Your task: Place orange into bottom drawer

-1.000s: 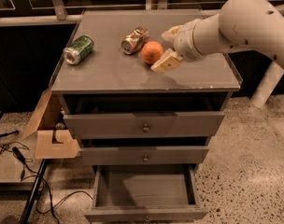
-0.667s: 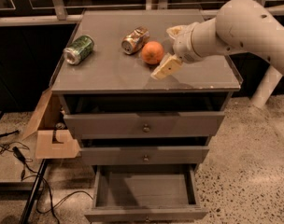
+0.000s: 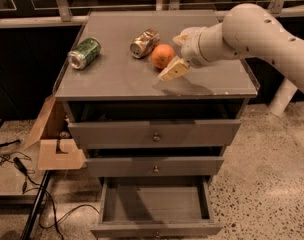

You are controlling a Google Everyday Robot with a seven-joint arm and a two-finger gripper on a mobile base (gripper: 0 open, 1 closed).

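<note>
The orange (image 3: 162,56) sits on the grey desk (image 3: 117,79), near the middle of its top and not in any drawer. At the orange's 3 o'clock is the claw (image 3: 178,52), on the end of a pale arm (image 3: 252,31) that reaches in from the 2 o'clock corner of the view. Its two fingers are spread apart: the lower one (image 3: 173,69) slants down just beside the fruit at about its 5 o'clock, the other is up at its 1 o'clock, and nothing is held between them (whether the lower finger actually touches the skin cannot be told). A gold-brown dented can (image 3: 144,42) lies on its side at the orange's 10 o'clock, just beside it. A green can (image 3: 84,53), also on its side, lies well apart at 9 o'clock, near the desk's edge. Below the top, the top drawer (image 3: 154,134) and the middle drawer (image 3: 154,166) stand slightly out, each with a small knob. The bottom drawer (image 3: 157,229), at the picture's 6 o'clock, is pulled far out with its shallow grey tray showing. At 8 o'clock a cardboard box (image 3: 54,144) leans against the cabinet's side, with dark cables (image 3: 22,169) on the floor beside it.
</note>
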